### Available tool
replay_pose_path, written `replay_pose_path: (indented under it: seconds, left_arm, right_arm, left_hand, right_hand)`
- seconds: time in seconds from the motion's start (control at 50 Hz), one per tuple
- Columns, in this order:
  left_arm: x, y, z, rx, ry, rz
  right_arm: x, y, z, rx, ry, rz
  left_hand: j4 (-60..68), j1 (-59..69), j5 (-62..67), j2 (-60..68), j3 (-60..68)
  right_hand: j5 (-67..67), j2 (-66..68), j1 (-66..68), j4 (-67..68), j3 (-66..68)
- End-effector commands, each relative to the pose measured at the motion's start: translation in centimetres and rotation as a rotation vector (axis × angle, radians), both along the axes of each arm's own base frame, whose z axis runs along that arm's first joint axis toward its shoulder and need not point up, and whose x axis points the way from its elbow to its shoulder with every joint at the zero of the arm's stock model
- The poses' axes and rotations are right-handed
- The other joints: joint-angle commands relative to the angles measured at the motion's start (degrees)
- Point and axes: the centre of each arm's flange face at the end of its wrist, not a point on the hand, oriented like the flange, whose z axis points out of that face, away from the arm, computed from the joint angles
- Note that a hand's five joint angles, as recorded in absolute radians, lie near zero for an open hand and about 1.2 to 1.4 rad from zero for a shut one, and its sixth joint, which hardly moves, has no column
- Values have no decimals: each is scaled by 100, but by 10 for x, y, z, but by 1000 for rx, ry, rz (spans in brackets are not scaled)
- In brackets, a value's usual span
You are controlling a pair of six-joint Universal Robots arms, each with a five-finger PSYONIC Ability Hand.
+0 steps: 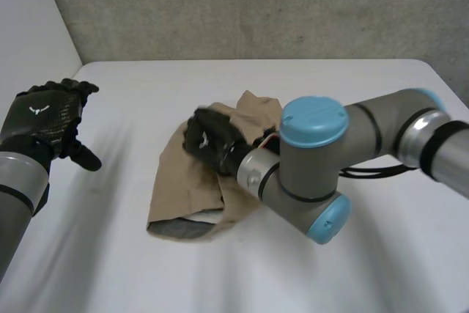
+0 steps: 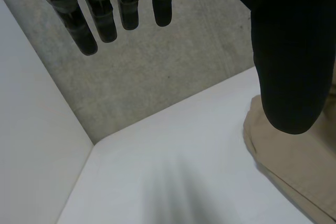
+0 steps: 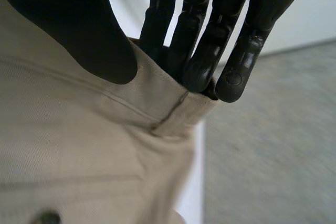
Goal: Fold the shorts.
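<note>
Tan shorts point(image 1: 187, 181) lie crumpled in the middle of the white table point(image 1: 132, 100), with a grey lining showing at their near hem. My right hand point(image 1: 209, 139) holds an edge of them above the table, about the middle of the heap. In the right wrist view the thumb and fingers point(image 3: 199, 51) pinch a seamed edge of the shorts point(image 3: 79, 150) between them. My left hand point(image 1: 47, 115) hovers above the table's left side, well apart from the cloth. In its own wrist view the fingers point(image 2: 105, 19) are straight and spread, holding nothing, and an edge of the shorts point(image 2: 294, 166) lies beside the thumb.
A grey concrete wall point(image 1: 256, 5) stands behind the table's far edge, and a white wall point(image 1: 29, 27) runs along the left. My right arm point(image 1: 315, 174) reaches across the table's right half, over part of the shorts.
</note>
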Motion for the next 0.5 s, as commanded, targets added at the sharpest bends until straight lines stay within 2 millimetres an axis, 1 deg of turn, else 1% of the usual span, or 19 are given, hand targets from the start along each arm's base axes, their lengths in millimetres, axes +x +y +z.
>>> replay_pose_path:
  seconds: [0.02,0.04,0.1,0.12,0.18,0.2,0.26,0.28,0.34,0.36,0.42,0.44,0.5]
  left_arm:
    - [0,-2,0,-4,2,1]
    - [0,-2,0,-4,0,1]
    - [0,-1,0,-3,0,1]
    - [0,-1,0,-3,0,1]
    - [0,-2,0,-4,-1,1]
    - [0,-2,0,-3,-2,-1]
    - [-2,-2,-1,2,-3,-5]
    - [-3,-2,-2,4,-4,-8]
    - [-4,0,-4,10,-5,-16]
    - [-5,1,-5,13,-7,-21]
    - [-7,2,-9,27,-11,-30]
    - [-9,2,-11,35,-13,-36]
    - [-12,3,-13,41,-18,-47]
  right_arm:
    - [-31,-12,53,73,-203,-258]
    - [-46,-21,57,107,-224,-329]
    - [-79,-40,55,156,-234,-466]
    - [-100,-49,52,179,-234,-538]
    - [-126,-58,53,187,-237,-630]
    - [-140,-64,51,191,-231,-678]
    - [-163,-75,43,204,-218,-754]
    - [-178,-83,38,211,-209,-808]
    - [-200,-93,32,219,-188,-881]
    - [-213,-100,29,213,-179,-924]
    - [-229,-110,25,203,-171,-981]
    - [-239,-115,24,199,-163,-1011]
    - [-252,-122,23,191,-153,-1047]
  left_hand:
    - [-183,-242,-266,-197,-261]
    - [-183,-242,-266,-197,-261]
    - [-183,-242,-266,-197,-261]
    - [-200,-259,-283,-213,-277]
    - [-200,-259,-283,-214,-278]
    - [-184,-243,-266,-197,-261]
    - [-183,-242,-266,-197,-261]
    - [-183,-242,-266,-197,-261]
    - [-183,-242,-266,-197,-261]
    - [-183,-242,-266,-197,-261]
    - [-183,-242,-266,-197,-261]
    - [-200,-259,-283,-213,-277]
    - [-183,-242,-266,-197,-261]
  right_hand:
    - [1448,1228,2393,1232,1323]
    - [1448,1228,2393,1232,1323]
    - [1448,1228,2393,1232,1323]
    - [1448,1228,2393,1232,1323]
    - [1448,1228,2393,1232,1323]
    - [1448,1228,2393,1232,1323]
    - [1448,1228,2393,1232,1323]
    - [1448,1228,2393,1232,1323]
    - [1448,1228,2393,1232,1323]
    - [1448,1228,2393,1232,1323]
    - [1448,1228,2393,1232,1323]
    - [1448,1228,2393,1232,1323]
    - [1448,1228,2393,1232,1323]
